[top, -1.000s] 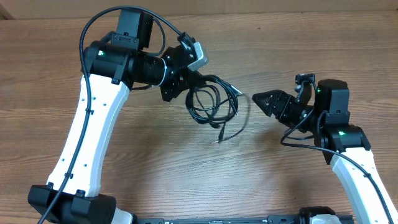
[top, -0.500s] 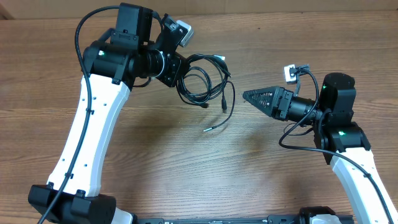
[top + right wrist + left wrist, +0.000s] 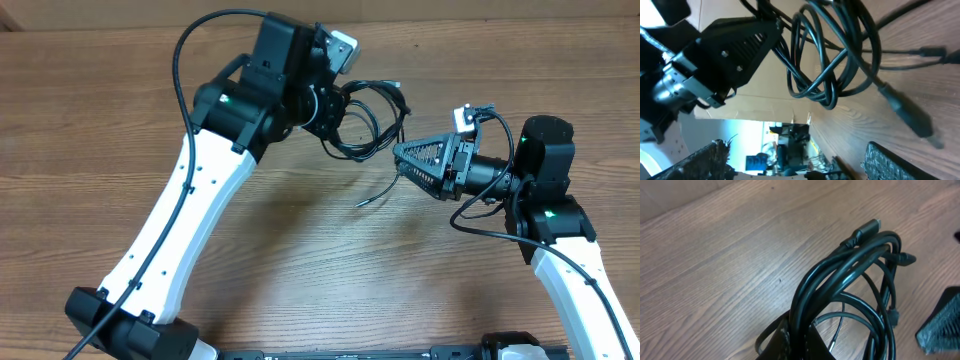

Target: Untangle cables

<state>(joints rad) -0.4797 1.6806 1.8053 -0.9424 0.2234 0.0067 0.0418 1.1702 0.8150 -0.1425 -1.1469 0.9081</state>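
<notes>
Overhead: above a wooden table (image 3: 100,120), the left gripper (image 3: 328,108) is clenched on a looped bundle of cables (image 3: 368,128) at the far middle, with one loose end trailing nearer. The right gripper (image 3: 405,163), jaws spread and empty, sits just right of the bundle.

Left wrist: overlapping loops rise from the clamp.

Right wrist: the bundle hangs beyond the parted fingers (image 3: 900,162).

Untangling looks barely begun; no cord is separated yet.
</notes>
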